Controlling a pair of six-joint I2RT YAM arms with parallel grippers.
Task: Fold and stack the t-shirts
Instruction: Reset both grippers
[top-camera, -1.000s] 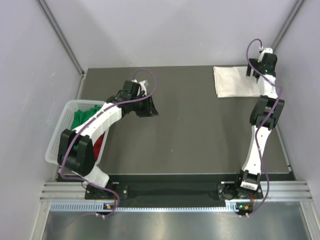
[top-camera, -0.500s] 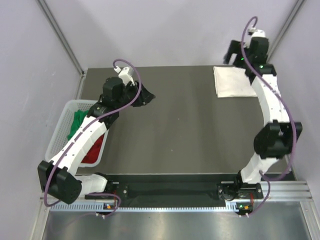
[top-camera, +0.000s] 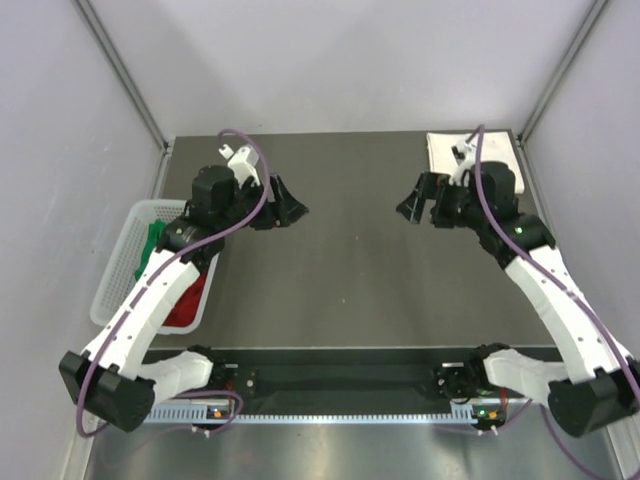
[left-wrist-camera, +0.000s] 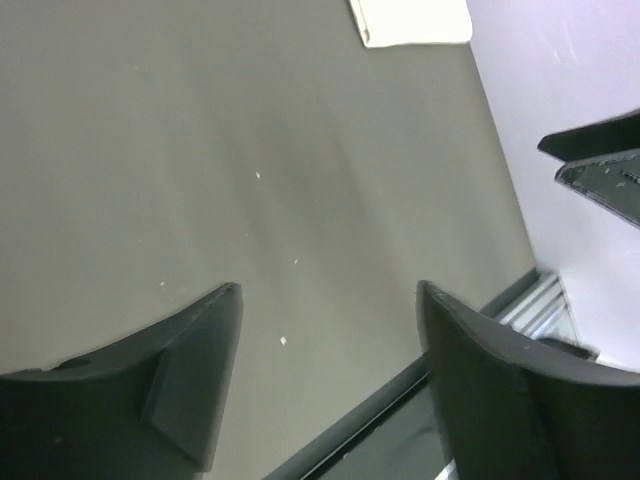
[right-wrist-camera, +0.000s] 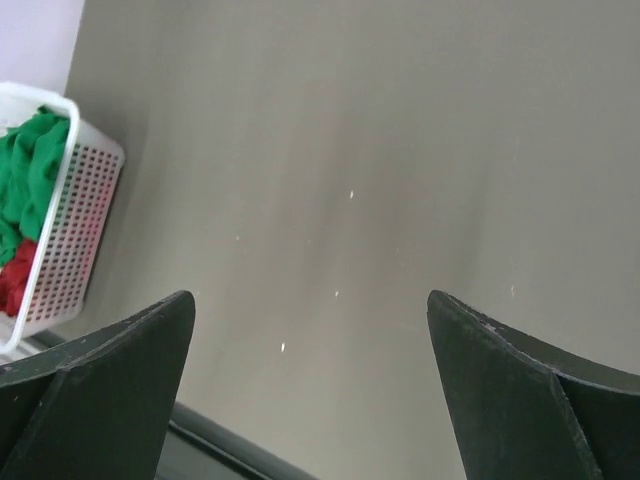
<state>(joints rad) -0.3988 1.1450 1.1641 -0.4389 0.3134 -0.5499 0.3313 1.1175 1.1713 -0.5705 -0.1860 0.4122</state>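
Right pincer (top-camera: 411, 205) now over table (top-camera: 350, 270), opposite left pincer (top-camera: 286, 208)

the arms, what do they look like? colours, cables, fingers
The left arm and the right arm both have white links with black joint housings. A purple cable runs along each one. The left gripper and the right gripper are black, with broad, wedge-shaped fingers.
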